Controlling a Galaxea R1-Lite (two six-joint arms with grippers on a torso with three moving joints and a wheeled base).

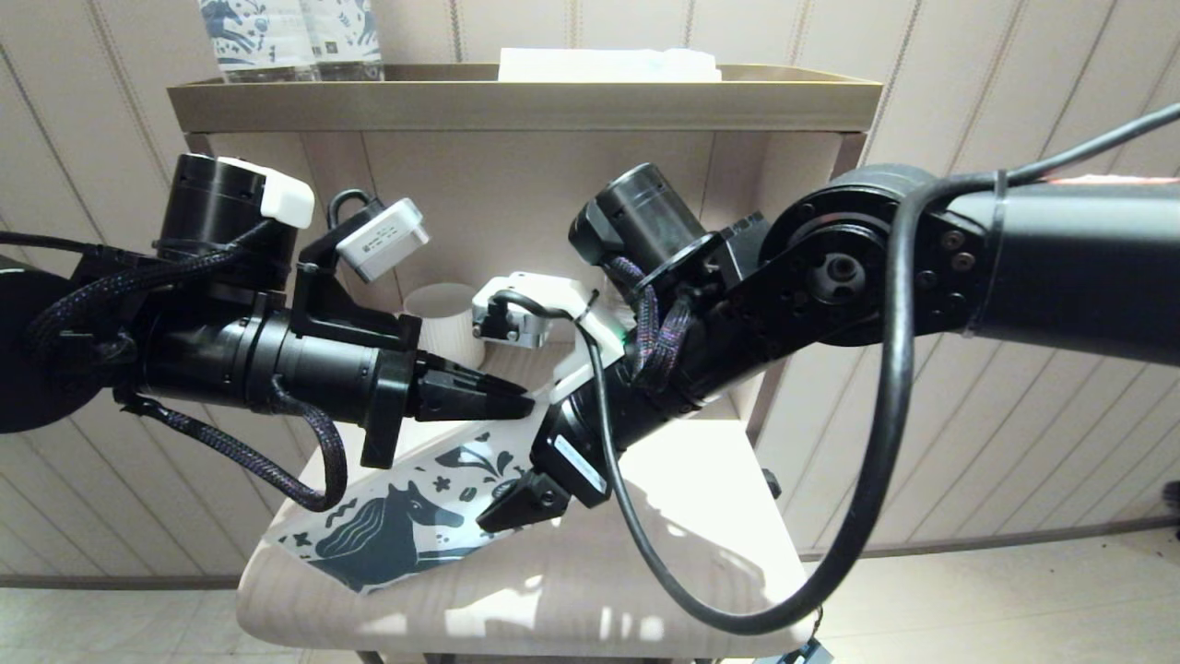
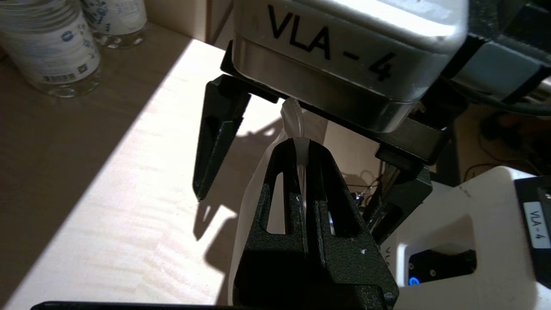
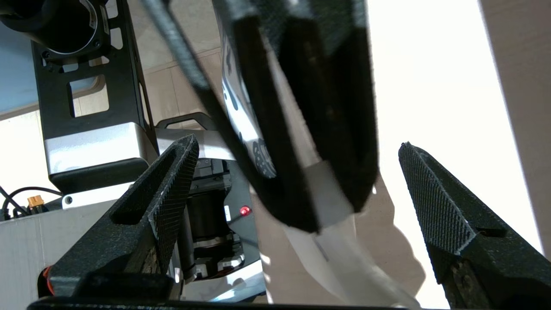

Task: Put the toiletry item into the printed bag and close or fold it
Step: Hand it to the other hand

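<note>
While bottles (image 2: 51, 47) stand near, arms crowd the printed bag (image 1: 396, 526).

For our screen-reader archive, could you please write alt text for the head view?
The left pincer, shut, pinches the top edge of the horse-print bag above a pale table. The right pincer, open, sits at the bag's right side.

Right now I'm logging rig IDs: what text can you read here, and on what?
"VLA - 4": on the grey camera housing above the right gripper.
"VLA - 4": small label on the white housing.
Bottle labels: print too small to read.
Printed bag: pictures only, no words.
</note>
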